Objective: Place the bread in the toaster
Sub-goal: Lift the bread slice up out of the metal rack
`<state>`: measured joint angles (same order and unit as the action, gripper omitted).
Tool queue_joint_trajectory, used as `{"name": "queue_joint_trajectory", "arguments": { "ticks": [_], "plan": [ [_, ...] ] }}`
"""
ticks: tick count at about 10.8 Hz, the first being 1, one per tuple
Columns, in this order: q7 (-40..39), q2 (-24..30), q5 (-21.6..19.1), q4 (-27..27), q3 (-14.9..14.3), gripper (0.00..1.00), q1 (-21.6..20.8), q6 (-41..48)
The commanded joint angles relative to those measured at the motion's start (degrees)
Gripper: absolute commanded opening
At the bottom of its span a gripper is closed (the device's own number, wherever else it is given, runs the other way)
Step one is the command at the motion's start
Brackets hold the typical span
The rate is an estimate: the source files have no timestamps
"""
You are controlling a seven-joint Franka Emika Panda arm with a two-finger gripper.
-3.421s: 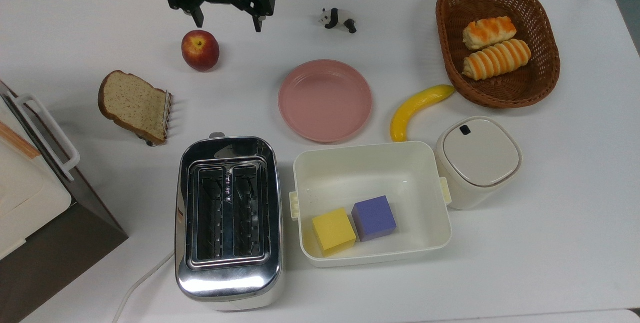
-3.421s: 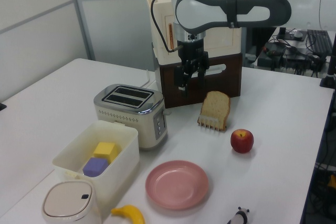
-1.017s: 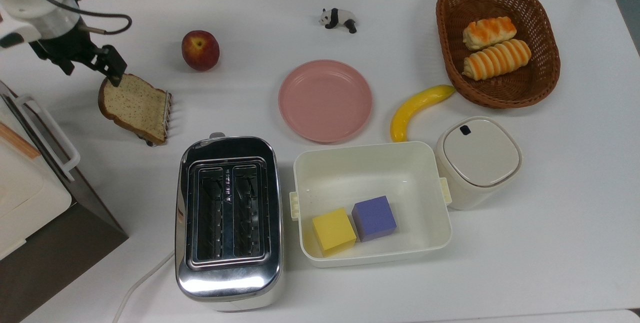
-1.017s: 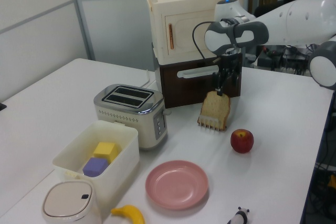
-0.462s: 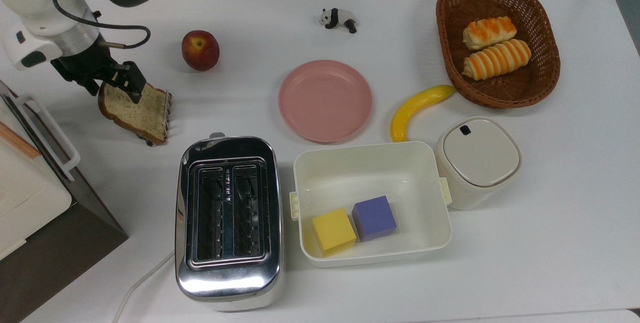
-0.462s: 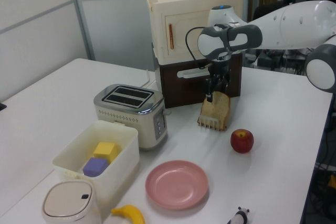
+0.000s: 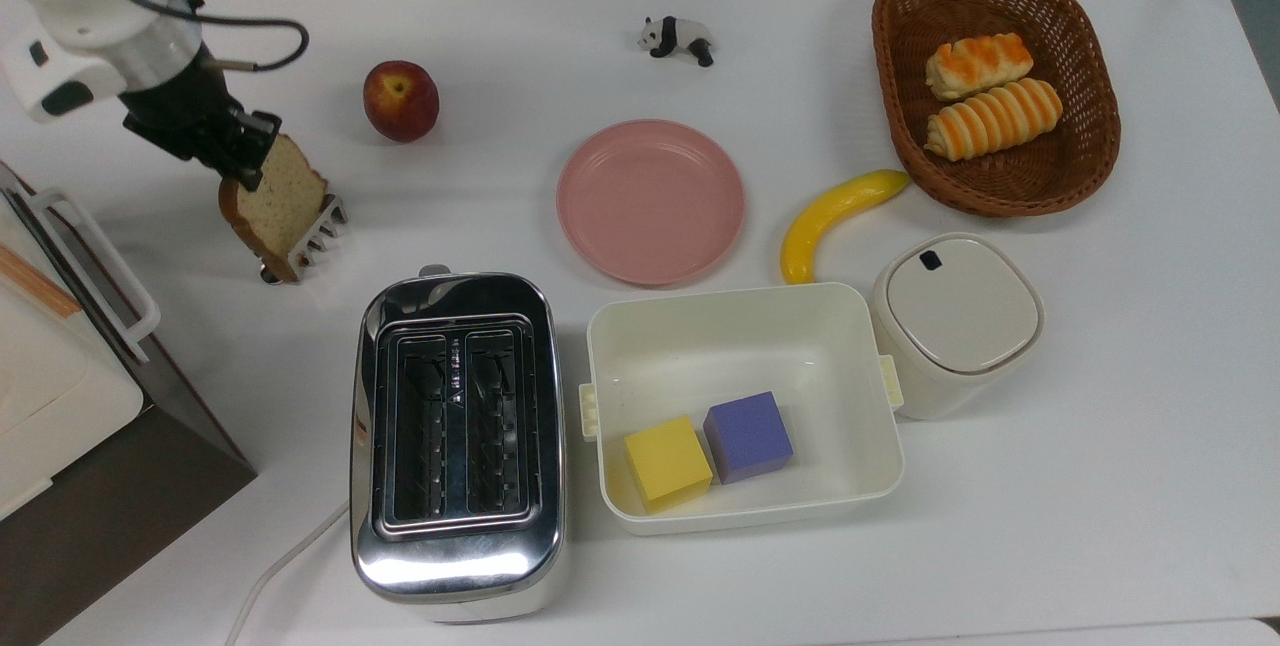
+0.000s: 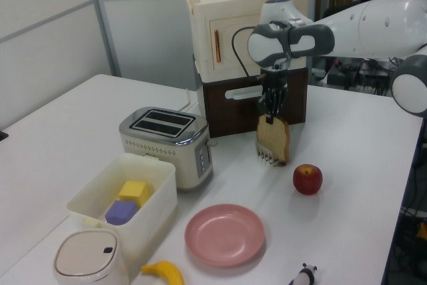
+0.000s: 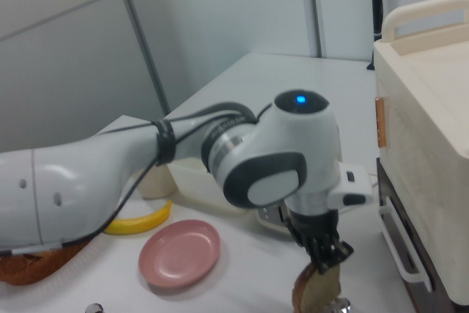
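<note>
The white tabletop (image 7: pixel 1100 406) carries everything, and the white arm reaches in across the top view's upper left. Toward the top view's bottom, left of centre, stands the chrome toaster (image 7: pixel 457 441), both slots open and empty, well apart from the arm's working end. Just to the top view's right of it is the cream bin (image 7: pixel 742 406) with two blocks; the pink plate (image 7: pixel 650 201) lies farther up.

The bread (image 7: pixel 275 206) has changed most. Earlier it leaned back flat on the small wire toast rack (image 7: pixel 310 236); now it stands nearly upright, rounded top uppermost, its lower edge still at the rack's prongs. In the left view the slice (image 8: pixel 273 139) hangs straight below the gripper (image 8: pixel 269 117), the prongs showing under it.

The gripper (image 7: pixel 245 158) sits on the slice's top edge, and its fingers (image 7: pixel 262 131) are pinching the crust — earlier they were open and clear of it.

So the grasp looks made and the lift begun — the carry to a slot is what remains. The apple (image 7: pixel 400 101) lies near, clear of that path.
</note>
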<state>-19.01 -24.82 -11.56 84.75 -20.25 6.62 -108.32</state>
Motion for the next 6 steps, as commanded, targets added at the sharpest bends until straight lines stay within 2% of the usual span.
{"name": "queue_joint_trajectory", "arguments": {
  "ticks": [1,3,6],
  "plan": [
    [-0.33,3.46,-1.62,-3.35,-0.49,0.00,-1.87,9.67],
    [1.06,4.95,-5.21,-5.81,-0.58,0.00,-2.31,14.17],
    [3.88,5.05,-6.81,-10.90,-0.49,0.00,-4.23,13.14]
  ]
}}
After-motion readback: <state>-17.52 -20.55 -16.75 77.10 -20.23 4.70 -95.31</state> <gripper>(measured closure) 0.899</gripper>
